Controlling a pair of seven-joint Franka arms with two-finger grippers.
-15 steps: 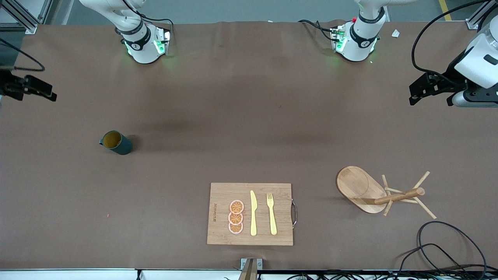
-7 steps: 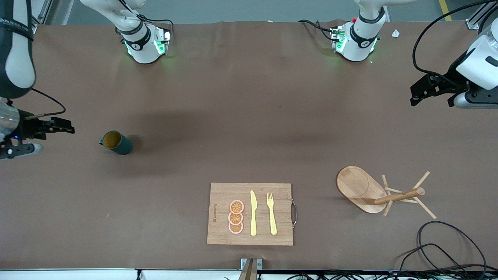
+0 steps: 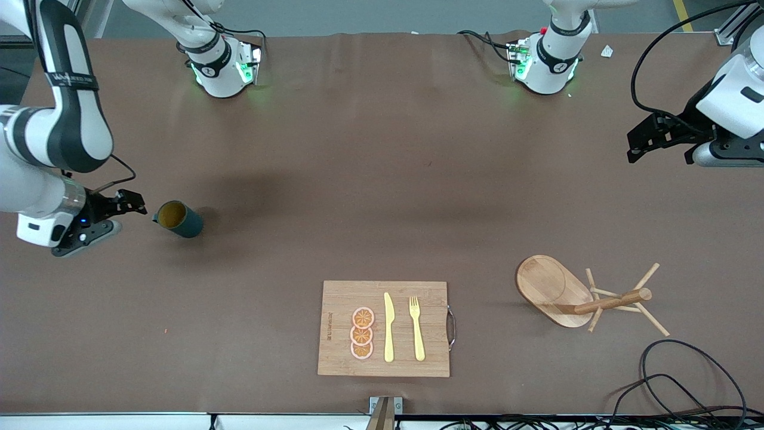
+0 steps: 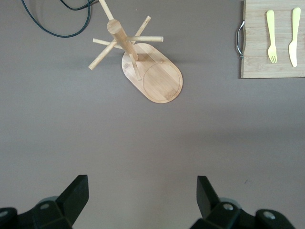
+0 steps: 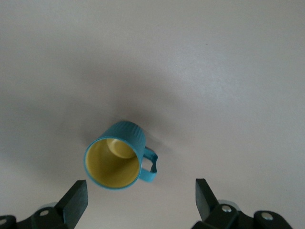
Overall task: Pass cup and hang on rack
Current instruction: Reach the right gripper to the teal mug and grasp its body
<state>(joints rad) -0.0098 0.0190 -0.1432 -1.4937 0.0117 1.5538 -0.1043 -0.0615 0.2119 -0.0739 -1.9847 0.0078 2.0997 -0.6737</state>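
Note:
The cup [image 3: 178, 219] is a dark teal mug with a yellowish inside, standing upright on the table toward the right arm's end. My right gripper [image 3: 132, 203] is open and empty still well above it. In the right wrist view the cup [image 5: 116, 155] lies ahead of the open right gripper [image 5: 140, 200], not between the jaws, handle to one side. The rack [image 3: 552, 289] stands toward the left arm's end. My left gripper [image 3: 641, 143] hangs open and empty, farther from the front camera than the rack. The left wrist view shows the rack [image 4: 152, 71] well ahead of the left gripper [image 4: 143, 198].
A wooden cutting board [image 3: 340, 298] with a yellow knife [image 3: 388, 328], a yellow fork [image 3: 416, 328] and orange slices [image 3: 362, 334] lies near the table's front edge. Black cables [image 3: 686, 376] lie at the front corner by the rack.
My right arm has swung in from the table's end and brought its open gripper down toward the cup, still well above it. The left gripper has barely moved.

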